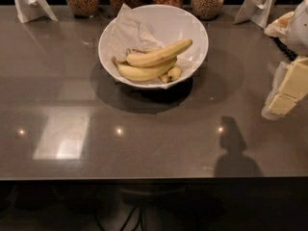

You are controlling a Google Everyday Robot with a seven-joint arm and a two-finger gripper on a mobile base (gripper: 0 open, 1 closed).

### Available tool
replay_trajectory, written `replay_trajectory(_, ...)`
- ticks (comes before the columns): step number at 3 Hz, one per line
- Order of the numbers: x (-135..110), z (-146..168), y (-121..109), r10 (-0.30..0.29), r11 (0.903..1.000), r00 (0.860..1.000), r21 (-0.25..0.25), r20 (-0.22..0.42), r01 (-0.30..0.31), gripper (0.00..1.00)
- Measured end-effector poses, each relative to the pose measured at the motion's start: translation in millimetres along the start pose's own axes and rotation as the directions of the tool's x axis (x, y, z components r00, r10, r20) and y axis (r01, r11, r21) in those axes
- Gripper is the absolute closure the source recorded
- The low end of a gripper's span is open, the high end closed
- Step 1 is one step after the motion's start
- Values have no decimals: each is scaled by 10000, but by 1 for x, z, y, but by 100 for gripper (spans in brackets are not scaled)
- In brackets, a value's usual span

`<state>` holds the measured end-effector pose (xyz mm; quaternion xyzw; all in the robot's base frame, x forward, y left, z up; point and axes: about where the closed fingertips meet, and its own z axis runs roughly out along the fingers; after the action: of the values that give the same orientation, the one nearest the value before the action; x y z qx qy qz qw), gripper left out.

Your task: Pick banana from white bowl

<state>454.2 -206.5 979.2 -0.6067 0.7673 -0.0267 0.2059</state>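
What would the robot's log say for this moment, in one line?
tool: right edge, apart from bowl | banana: in bowl, not grasped

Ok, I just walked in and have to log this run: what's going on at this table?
The robot is meant to take a banana out of the white bowl, but nothing is being handled yet. Its gripper hangs over the right edge of the table, well apart from the bowl. The long pale banana lies untouched on top of a more curved banana, on a paper liner. Glass jars stand behind.
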Motion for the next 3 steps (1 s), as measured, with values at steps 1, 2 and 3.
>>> replay_trajectory(1,-24,5,-23,-216,9971,9902,752,1381,113,0)
replay_trajectory(2,-54,11,-44,-652,9910,9689,1292,2388,348,0)
replay_trajectory(3,-94,31,-68,-1287,9871,9473,1295,2934,940,0)
